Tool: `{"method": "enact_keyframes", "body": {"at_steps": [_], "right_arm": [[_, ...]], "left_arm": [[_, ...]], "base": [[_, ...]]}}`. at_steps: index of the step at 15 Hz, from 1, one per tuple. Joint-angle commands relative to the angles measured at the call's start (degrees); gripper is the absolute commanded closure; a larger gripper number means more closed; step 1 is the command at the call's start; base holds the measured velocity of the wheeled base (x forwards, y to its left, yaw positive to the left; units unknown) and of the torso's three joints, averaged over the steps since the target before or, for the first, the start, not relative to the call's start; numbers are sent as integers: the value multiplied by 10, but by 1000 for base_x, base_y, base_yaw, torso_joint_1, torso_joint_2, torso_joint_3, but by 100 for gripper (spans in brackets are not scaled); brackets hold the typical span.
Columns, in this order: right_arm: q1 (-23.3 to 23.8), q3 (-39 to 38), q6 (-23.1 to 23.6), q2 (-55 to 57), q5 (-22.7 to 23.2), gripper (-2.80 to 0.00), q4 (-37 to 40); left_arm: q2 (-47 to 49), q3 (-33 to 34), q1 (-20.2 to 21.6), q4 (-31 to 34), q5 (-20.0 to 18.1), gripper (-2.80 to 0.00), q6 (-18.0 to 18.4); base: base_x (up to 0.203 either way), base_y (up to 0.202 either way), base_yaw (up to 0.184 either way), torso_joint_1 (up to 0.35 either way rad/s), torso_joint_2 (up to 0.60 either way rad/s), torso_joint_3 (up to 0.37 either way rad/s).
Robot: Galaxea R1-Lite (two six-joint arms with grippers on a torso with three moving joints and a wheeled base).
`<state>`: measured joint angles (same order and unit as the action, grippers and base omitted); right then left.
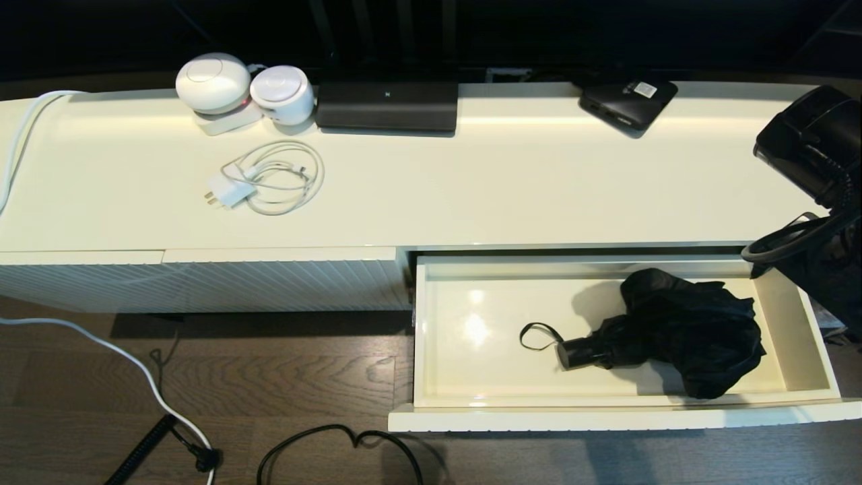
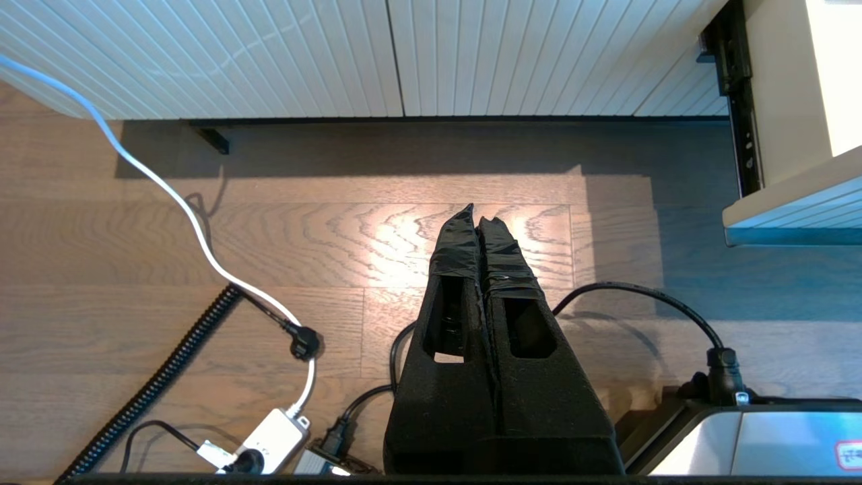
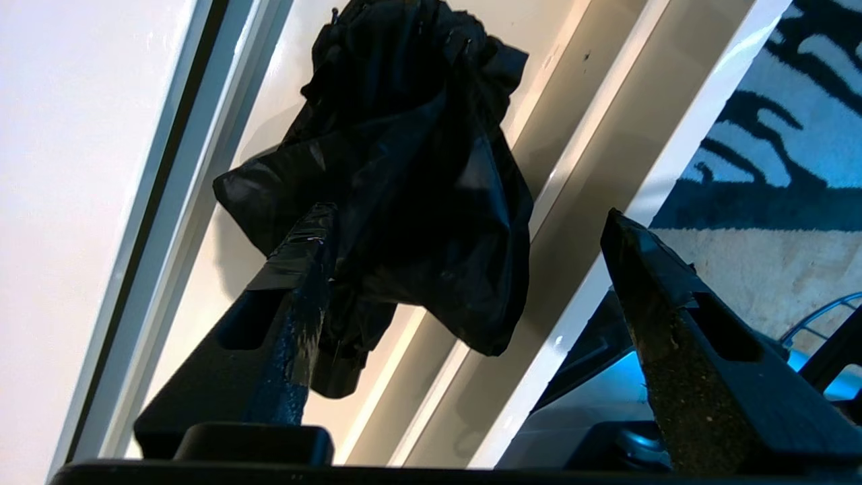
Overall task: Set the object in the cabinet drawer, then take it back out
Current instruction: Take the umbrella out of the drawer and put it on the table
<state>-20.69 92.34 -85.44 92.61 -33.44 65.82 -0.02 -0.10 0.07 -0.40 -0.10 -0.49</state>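
Note:
The black folding umbrella [image 1: 673, 330] lies in the right half of the pulled-out cream drawer [image 1: 465, 404], handle and wrist loop pointing left. In the right wrist view its bunched fabric [image 3: 404, 168] lies below and ahead of my right gripper [image 3: 468, 219], which is open and holds nothing; one finger overlaps the fabric in that view. In the head view only the right arm [image 1: 811, 155] shows, at the right edge above the cabinet top; a fingertip shows there over the drawer's back right corner. My left gripper [image 2: 477, 214] is shut and empty, hanging over the wooden floor left of the drawer.
On the cabinet top [image 1: 471, 182] sit two white round devices [image 1: 242, 87], a coiled white charger cable [image 1: 266, 178], a black box [image 1: 387, 101] and a small flat black box with a white label [image 1: 627, 101]. Cables and a power strip [image 2: 269, 438] lie on the floor.

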Motion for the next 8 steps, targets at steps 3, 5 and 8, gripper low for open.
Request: {"method": "enact_keyframes", "body": {"at_steps": [3, 5, 8], "right_arm": [[-3, -19, -42, 18, 43, -280, -6], [3, -30, -48, 32, 87, -280, -14], [20, -62, -51, 54, 116, -280, -63]], "left_arm": [[-1, 0, 0, 0, 0, 0, 0], [-1, 0, 0, 0, 0, 0, 0], [-1, 0, 0, 0, 0, 0, 0]], "base": [[0, 0, 0, 0, 0, 0], [0, 0, 0, 0, 0, 0], [0, 0, 0, 0, 0, 0]]}}
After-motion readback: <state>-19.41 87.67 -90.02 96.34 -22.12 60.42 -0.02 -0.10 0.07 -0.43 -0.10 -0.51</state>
